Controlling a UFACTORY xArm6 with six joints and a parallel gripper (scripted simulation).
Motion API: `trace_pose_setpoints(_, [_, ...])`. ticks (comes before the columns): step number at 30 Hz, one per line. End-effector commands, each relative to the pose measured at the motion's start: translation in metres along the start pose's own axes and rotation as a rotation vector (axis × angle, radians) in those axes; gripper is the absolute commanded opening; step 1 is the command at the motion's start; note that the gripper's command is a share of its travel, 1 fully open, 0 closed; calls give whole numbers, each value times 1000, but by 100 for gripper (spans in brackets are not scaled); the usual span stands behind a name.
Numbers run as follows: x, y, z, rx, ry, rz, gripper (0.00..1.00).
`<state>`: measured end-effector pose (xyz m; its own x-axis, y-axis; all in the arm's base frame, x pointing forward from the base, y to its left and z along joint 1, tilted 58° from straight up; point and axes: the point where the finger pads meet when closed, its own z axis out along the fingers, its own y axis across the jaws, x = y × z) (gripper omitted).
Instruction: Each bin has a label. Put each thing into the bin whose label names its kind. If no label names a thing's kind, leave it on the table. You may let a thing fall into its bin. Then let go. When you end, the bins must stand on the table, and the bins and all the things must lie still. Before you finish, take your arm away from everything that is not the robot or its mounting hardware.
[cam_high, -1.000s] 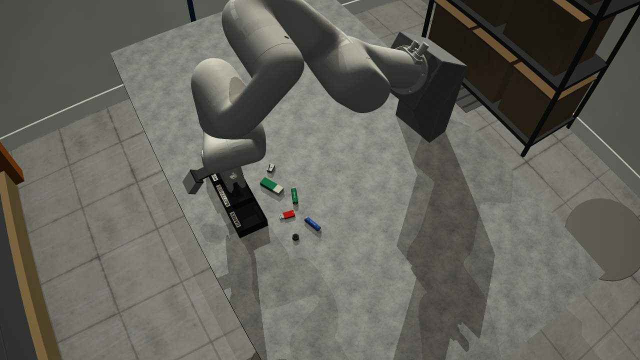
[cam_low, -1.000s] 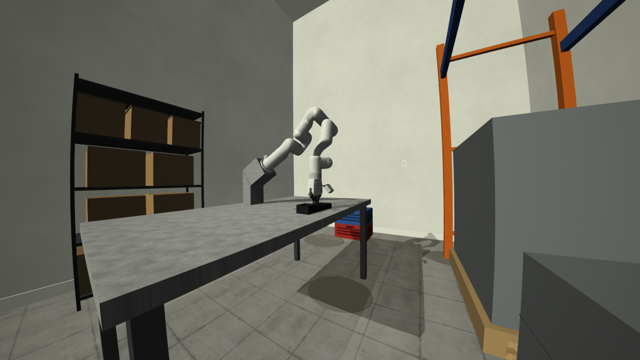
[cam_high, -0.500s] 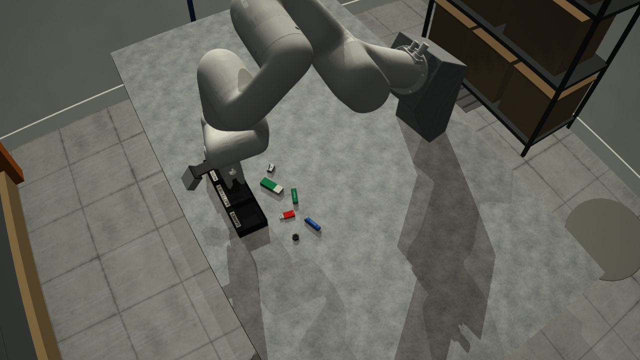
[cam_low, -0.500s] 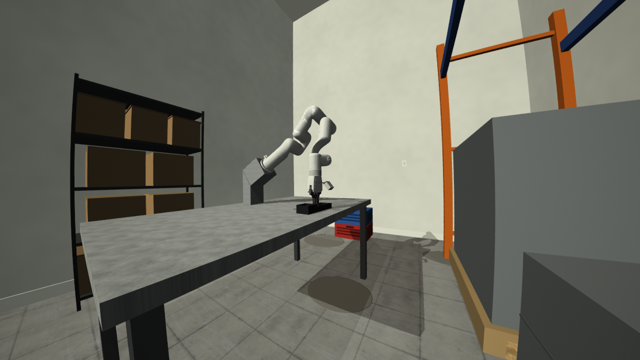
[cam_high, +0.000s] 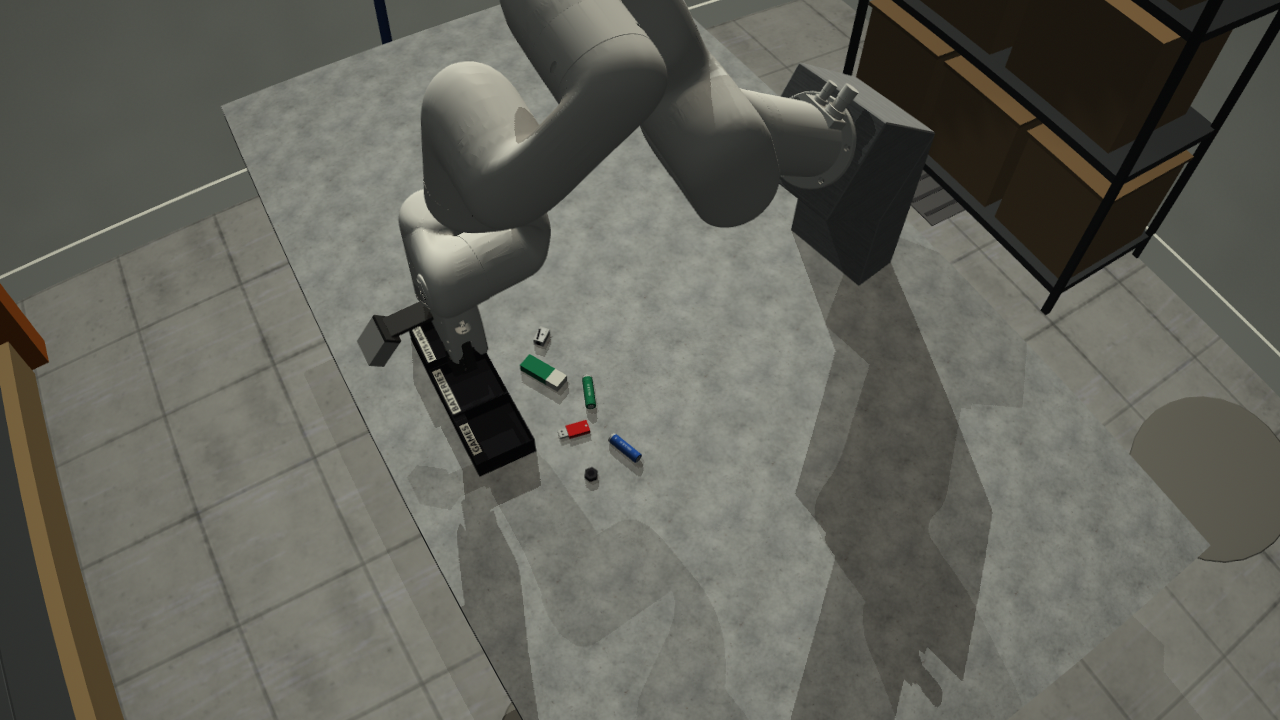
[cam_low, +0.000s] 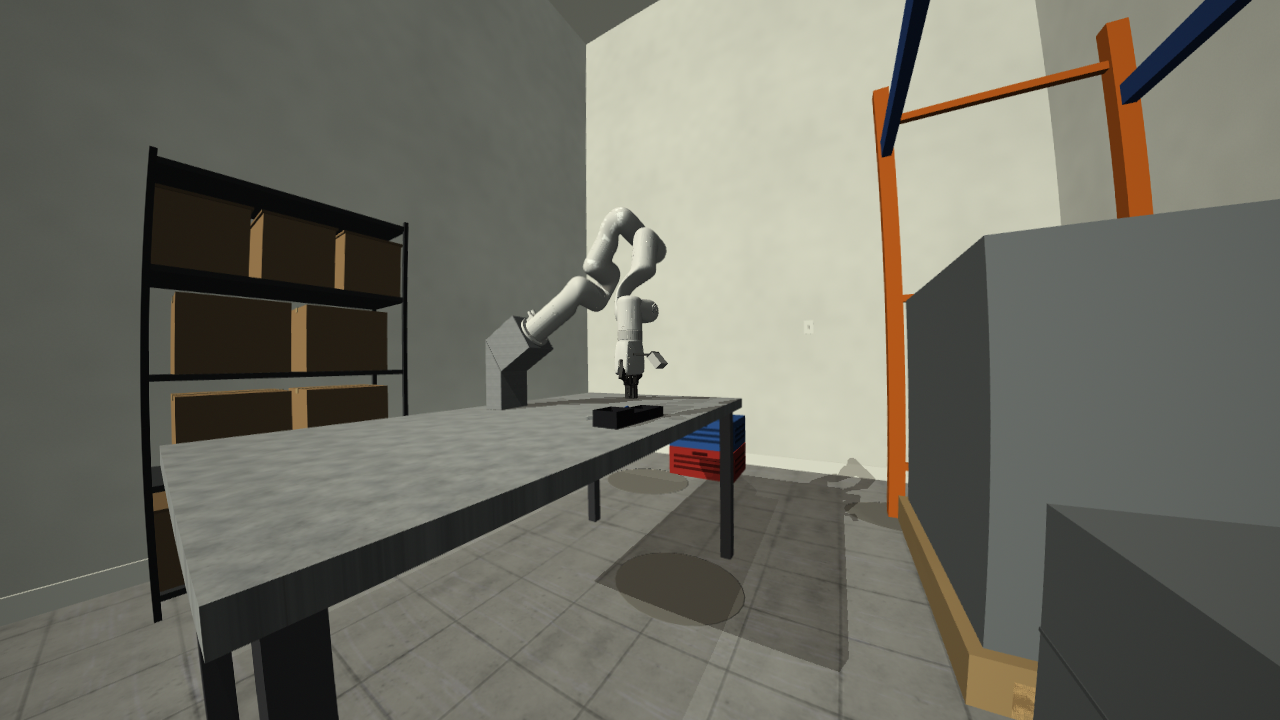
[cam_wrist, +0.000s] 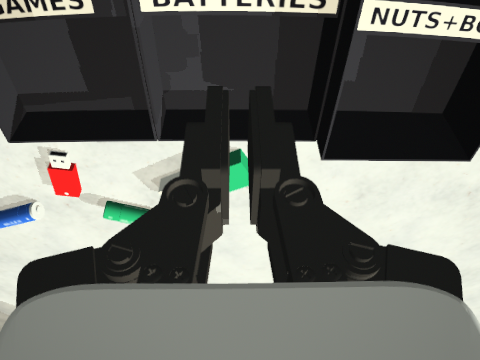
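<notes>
Though hidden in the wrist view, a nut (cam_high: 590, 474) (top only).

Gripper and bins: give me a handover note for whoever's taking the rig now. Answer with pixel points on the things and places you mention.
Gripper (cam_high: 465, 358) (cam_low: 631, 394) (cam_wrist: 238, 117): shut, holding nothing, above the batteries bin (cam_high: 446, 392) (cam_low: 635, 417) (cam_wrist: 240, 7).
On the table: green battery (cam_high: 588, 392) (cam_wrist: 125, 213), blue battery (cam_high: 624, 447) (cam_wrist: 16, 216), black nut (cam_high: 590, 474), eraser (cam_high: 543, 370) (cam_wrist: 239, 172), sharpener (cam_high: 541, 335), red USB stick (cam_high: 578, 429) (cam_wrist: 65, 180).
Done: no item visible in any bin; interiors partly hidden.
Left: both batteries to batteries bin, nut to nuts bin (cam_high: 424, 345) (cam_wrist: 425, 21); eraser, sharpener, USB stick stay out.
</notes>
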<state>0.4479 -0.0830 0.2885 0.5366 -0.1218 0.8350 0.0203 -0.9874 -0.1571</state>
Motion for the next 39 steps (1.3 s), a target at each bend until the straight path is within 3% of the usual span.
trace_pose_setpoints(1, [1,0,-7,2,-8,1,7])
trace_pose_setpoints(5, [1,0,-7,2,-8,1,7])
trace_pose_setpoints(24, [2,-84,-8,2,-7,1,7])
trace_pose_setpoints(31, [2,-84,-8,2,-7,1,7])
trace_pose_setpoints(39, [1,-84,14,2,-8,1,7])
